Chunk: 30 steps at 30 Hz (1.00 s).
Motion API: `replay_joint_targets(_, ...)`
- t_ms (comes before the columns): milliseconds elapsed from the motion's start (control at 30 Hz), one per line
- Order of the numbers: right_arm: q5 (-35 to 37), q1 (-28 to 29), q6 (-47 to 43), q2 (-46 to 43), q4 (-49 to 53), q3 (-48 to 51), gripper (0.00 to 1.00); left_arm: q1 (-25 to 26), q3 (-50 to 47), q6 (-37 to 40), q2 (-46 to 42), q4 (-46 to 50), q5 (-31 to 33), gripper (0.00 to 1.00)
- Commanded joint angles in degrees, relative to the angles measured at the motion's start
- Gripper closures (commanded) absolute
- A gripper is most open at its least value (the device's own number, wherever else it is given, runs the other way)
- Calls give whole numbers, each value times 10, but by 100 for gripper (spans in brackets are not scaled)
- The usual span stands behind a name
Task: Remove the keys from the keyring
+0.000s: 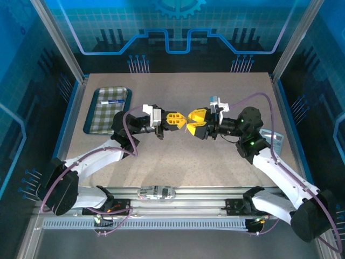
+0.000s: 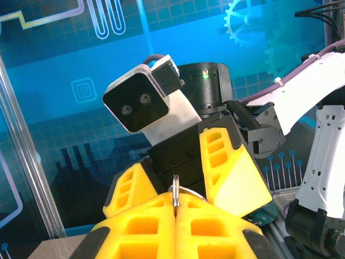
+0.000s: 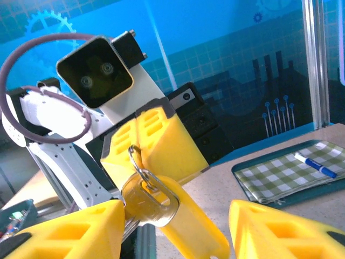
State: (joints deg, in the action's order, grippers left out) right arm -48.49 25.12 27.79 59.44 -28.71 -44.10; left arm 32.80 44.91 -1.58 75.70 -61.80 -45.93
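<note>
Mid-tabletop [image 1: 178,172], roughly halfway between left and right edges, lifted off the surface: both grippers tip to tip. Left gripper [image 1: 179,120] jaws together, clamped on the keyring's metal loop [image 3: 136,162]. Key [image 3: 146,200] and yellow keyring tag [image 3: 191,226] hang off the loop toward the right gripper [image 1: 192,121], long axes slanting down into its gap. Right jaws apart, gripping nothing; key head sits beside one finger, contact unclear. Right arm is nearer the key, likely the one to close on it.

Robot lab cell: aluminium-framed enclosure [image 1: 59,40], blue circuit-and-gear printed backdrop [image 1: 172,27], speckled worktable [image 1: 178,156], extruded mounting rail [image 1: 178,204].
</note>
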Motion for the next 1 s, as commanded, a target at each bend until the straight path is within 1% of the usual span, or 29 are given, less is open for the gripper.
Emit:
replay_joint_targets(0, -12, 4, 24, 6, -43, -1, 45, 1, 14, -4, 5, -21, -6, 100)
replay_joint_targets(100, 7, -8, 23, -6, -21, 3, 48, 0, 10, 0, 4, -23, 7, 100)
replay_joint_targets(200, 38, -34, 28, -29, 6, 11, 50, -2, 7, 4, 3, -23, 20, 100)
replay_joint_targets(267, 40, -52, 45, -44, 8, 19, 54, -2, 8, 6, 4, -23, 23, 100)
replay_joint_targets(333, 30, -63, 67, -54, 7, 21, 56, -2, 8, 6, 6, -23, 26, 100)
replay_joint_targets(467, -28, -74, 120, -45, 0, 11, 60, -3, 10, 0, 12, -33, 25, 100)
replay_joint_targets(567, -79, -74, 180, -9, -66, 12, 62, -3, 12, -10, 19, -45, 21, 100)
replay_joint_targets(667, -111, -64, 246, 31, -165, 18, 57, -4, 14, -24, 26, -62, 17, 100)
replay_joint_targets(733, -125, -56, 273, 53, -213, 17, 57, -5, 13, -31, 30, -73, 17, 100)
replay_joint_targets(867, -134, -47, 282, 71, -230, 15, 58, -5, 13, -32, 31, -75, 18, 100)
replay_joint_targets(967, -141, -43, 286, 76, -234, 12, 63, -6, 14, -24, 31, -68, 21, 100)
